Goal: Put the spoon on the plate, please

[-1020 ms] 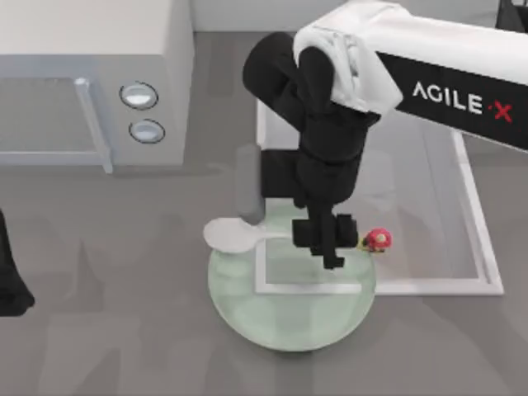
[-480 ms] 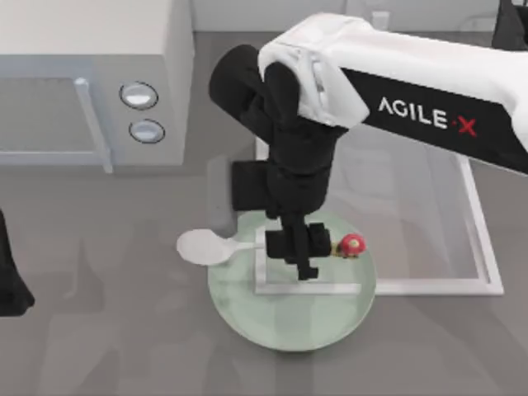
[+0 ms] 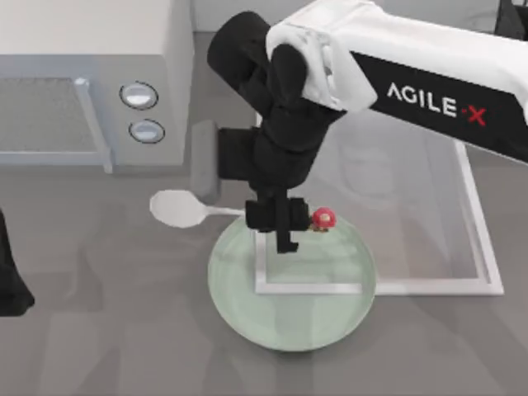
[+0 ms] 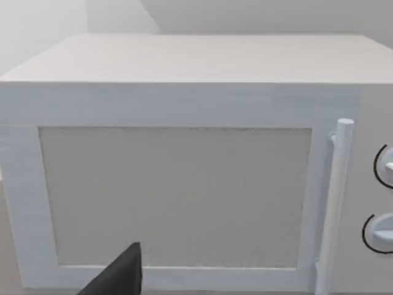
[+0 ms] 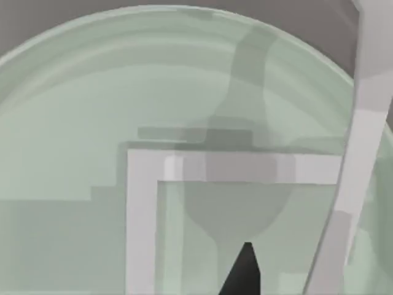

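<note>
White and thin, the spoon (image 3: pixel 177 207) hangs crosswise in your right end effector (image 3: pixel 279 224), clamped on its handle. Its bowl pokes out to the left, past the plate (image 3: pixel 247 305) rim and over bare table (image 3: pixel 99 330); the red knob (image 3: pixel 322 217) sits just right of the fingers, above the plate's far edge. You'd likely need to carry it rightward and nearer before release. Your left arm (image 3: pixel 10 280) is parked at the left edge; its end effector's state I cannot tell. One spoon, one plate, one microwave (image 3: pixel 91 49), one glass tray (image 3: pixel 412 206).
</note>
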